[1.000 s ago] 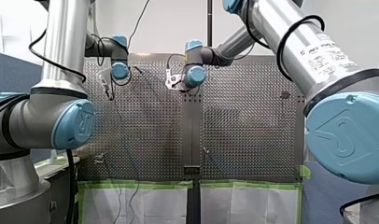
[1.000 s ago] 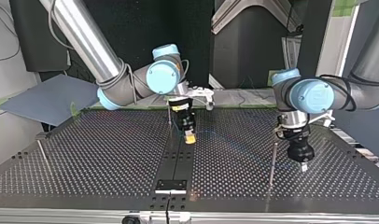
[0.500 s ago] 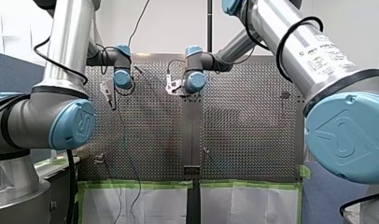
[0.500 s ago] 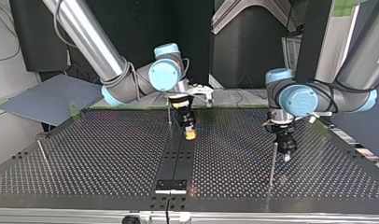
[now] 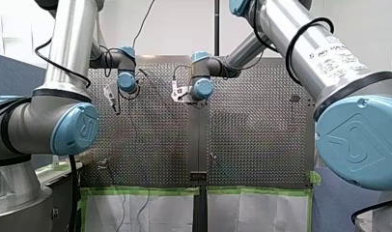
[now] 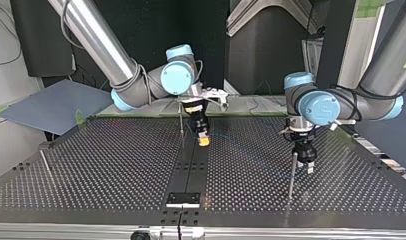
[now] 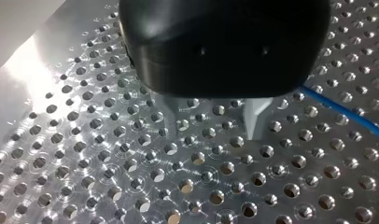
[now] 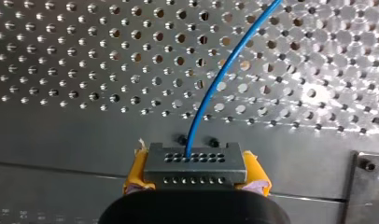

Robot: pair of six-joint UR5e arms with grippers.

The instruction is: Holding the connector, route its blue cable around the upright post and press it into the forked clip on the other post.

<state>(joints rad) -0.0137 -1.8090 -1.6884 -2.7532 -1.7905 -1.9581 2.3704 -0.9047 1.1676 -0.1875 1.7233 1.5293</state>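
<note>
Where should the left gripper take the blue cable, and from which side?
Probably the free span beside my left gripper, not near the connector that my right gripper clamps. The blue cable runs along over the perforated table, so come from above, jaws open and straddling it across its run.

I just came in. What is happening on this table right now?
My right gripper, with yellow pads, is shut on the dark connector; its blue cable runs away over the perforated table. My left gripper hangs open beside an upright post, holding nothing; the cable passes next to it.
</note>
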